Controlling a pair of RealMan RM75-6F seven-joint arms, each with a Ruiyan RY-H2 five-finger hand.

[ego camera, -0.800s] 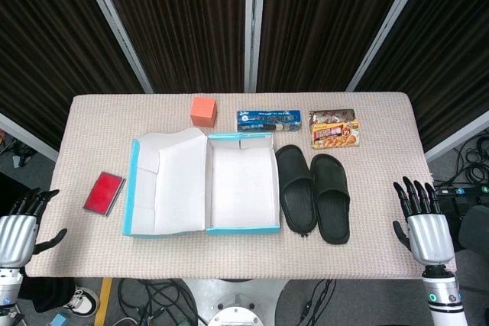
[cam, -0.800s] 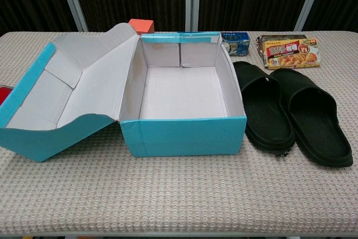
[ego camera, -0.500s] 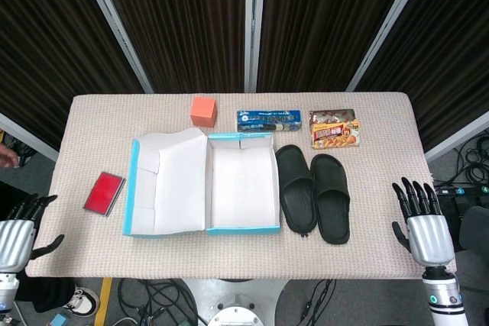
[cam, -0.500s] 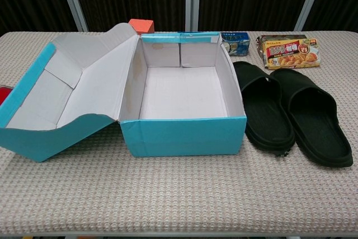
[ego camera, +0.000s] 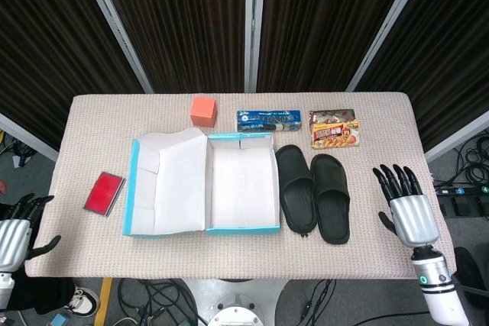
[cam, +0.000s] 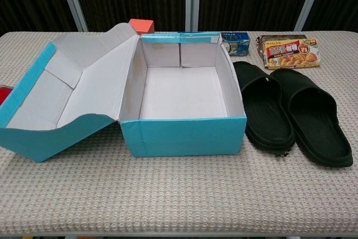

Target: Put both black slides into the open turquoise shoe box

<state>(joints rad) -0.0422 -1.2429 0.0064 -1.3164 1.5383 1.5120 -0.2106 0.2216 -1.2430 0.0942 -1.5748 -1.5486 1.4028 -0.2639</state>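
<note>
Right hand (ego camera: 409, 208) hovers with its fingers spread and nothing in them, out past the far slide (ego camera: 331, 197) from the shoe box (ego camera: 243, 183), over the table (ego camera: 374, 120) edge. From the head view, the left hand (ego camera: 17, 232) hangs off the opposite side, well away from the box lid (ego camera: 164, 182), fingers apart and empty too. Both black slides lie side by side, soles down; the near slide (ego camera: 296, 187) sits just beside the box's wall. Beyond the box lie an orange block (ego camera: 203, 111), a blue packet (ego camera: 267, 120) and a snack pack (ego camera: 334, 128); a red card (ego camera: 104, 193) sits out past the lid.

Chest view now, and neither hand shows. The box (cam: 184, 135) stands open, floor bare, plenty of room. The near slide (cam: 263, 107) is almost touching the wall, the far one (cam: 313, 121) alongside it.

These look like moulded foam or rubber: light, springy, somewhat grippy, nothing fragile. My call is the strap over the toe end is the place to grip, or a pinch across the sole's edges. Nothing has been placed yet.
</note>
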